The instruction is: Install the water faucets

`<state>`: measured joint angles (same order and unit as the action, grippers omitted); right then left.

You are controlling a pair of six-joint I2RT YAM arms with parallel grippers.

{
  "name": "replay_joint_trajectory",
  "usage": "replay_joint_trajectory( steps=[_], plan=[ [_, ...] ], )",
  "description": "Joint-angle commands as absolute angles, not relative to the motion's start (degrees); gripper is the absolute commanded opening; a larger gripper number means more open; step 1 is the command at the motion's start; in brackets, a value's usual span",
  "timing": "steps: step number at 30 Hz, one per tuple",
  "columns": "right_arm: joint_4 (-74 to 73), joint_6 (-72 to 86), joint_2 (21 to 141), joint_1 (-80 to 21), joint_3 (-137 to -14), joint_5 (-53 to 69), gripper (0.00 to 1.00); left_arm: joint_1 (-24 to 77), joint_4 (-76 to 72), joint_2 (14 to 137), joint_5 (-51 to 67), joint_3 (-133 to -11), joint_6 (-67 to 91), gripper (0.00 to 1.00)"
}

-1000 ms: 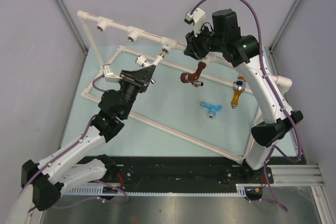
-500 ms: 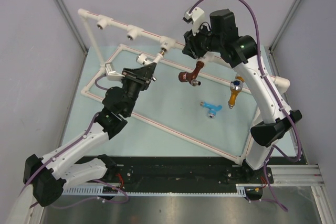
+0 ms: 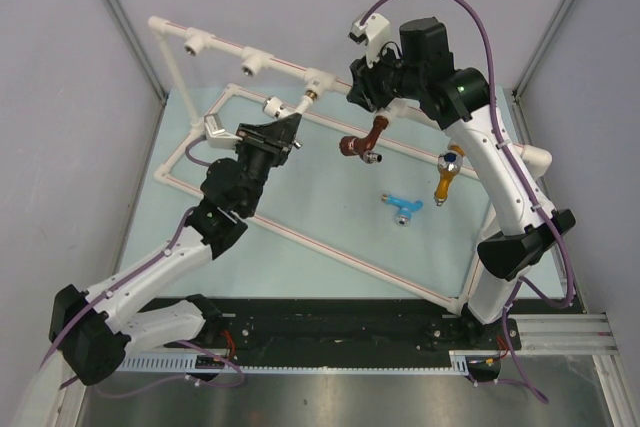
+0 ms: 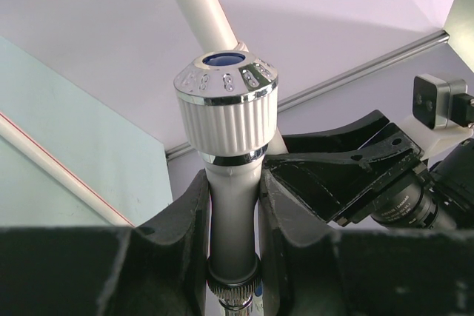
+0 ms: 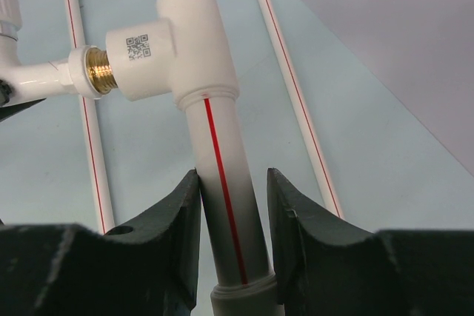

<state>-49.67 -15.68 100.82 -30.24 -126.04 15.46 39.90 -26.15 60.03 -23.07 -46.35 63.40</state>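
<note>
- Left gripper point(image 4: 233, 190): closed on the body of the white faucet point(image 4: 226, 116), just below its ribbed knob. You hold it firmly between both fingers.
- White faucet, placement: raised off the mat, its threaded end at the mouth of the tee socket point(image 5: 174, 42) on the upper rail. A band of brass thread shows between faucet collar and socket. How deep it sits you cannot tell.
- Relation that matters: in the top view the socket lies up and to the right of your left gripper. The faucet's long axis runs along that same line, straight into the socket's mouth. Any turning should probably keep to that axis.
- Right gripper point(image 5: 233, 190): clamped around the red-striped pipe frame point(image 5: 211, 131) just beside that tee, bracing it. The left arm is the working one.
- White faucet, appearance: white plastic, silvery trim rings, blue cap on the knob.
- Remaining stock on the mat point(image 3: 330, 217): light blue faucet point(image 3: 402, 207), lying loose, nearer your right arm; the brown and orange-yellow faucets are already fitted on the pipe frame.
</note>
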Motion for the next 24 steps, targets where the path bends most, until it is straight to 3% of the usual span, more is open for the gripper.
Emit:
replay_joint_trajectory(
  steps=[1,24],
  plan=[
    [-44.38,-8.79,100.64,-29.27,-124.98,7.65,0.00,40.25,-29.27,60.38,-25.49,-49.66,62.93,0.00],
    [-45.35,-10.28,100.20,-30.50,-123.22,9.58,0.00,43.59,-30.85,64.69,-29.97,-52.56,60.39,0.00]
  ],
)
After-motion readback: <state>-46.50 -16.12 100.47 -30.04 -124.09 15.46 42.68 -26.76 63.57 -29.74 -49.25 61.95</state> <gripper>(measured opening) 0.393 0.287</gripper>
